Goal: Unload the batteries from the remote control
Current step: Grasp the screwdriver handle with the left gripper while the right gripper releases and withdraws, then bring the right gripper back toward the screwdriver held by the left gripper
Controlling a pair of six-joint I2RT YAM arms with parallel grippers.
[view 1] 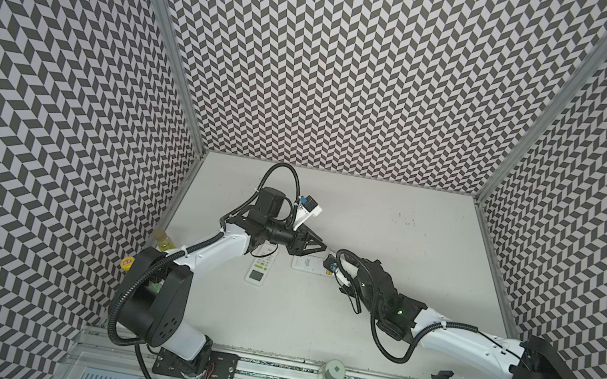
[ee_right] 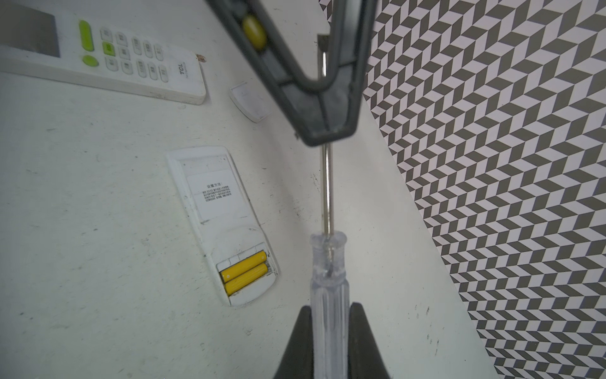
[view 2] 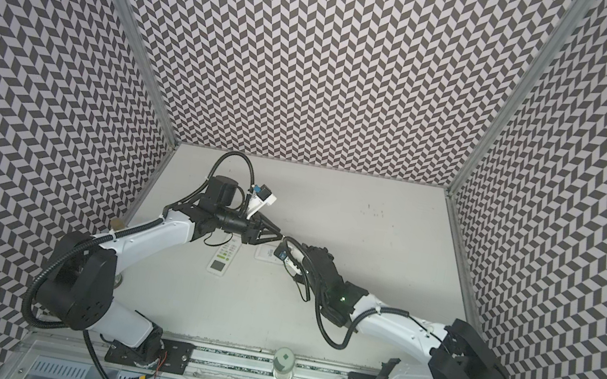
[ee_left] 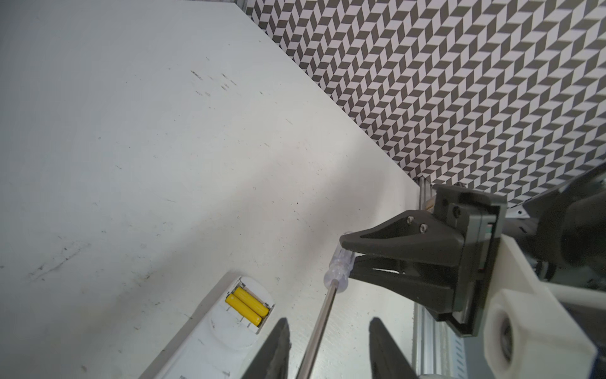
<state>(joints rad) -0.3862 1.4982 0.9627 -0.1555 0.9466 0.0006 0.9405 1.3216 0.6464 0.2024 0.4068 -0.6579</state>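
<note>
Face-down white remote (ee_right: 216, 210): lies flat on the white table (ee_left: 131, 131), just off table centre toward 9 o'clock in both top views. Its battery bay (ee_right: 241, 255), at the end turned toward 3 o'clock, is uncovered and holds two yellow batteries (ee_right: 244, 272), side by side and seated. Loose cover (ee_right: 251, 101): flat on the table near the ends of both remotes, touching neither. Face-up remote (ee_right: 131, 65) with green keys: at 9 o'clock of the first, apart from it. Clear-handled screwdriver (ee_right: 328, 295): handle clamped in the right gripper (ee_right: 329, 311), shaft pointing toward 9 o'clock and running beside the face-down remote without touching it. Left gripper (ee_left: 329, 323): fingers parted, one on each side of the shaft, with a gap showing. Bare tabletop shows from 12 through 3 o'clock and along 6 o'clock. Patterned walls (ee_left: 459, 98) close the 9, 12 and 3 o'clock edges, well apart from the remotes.
</note>
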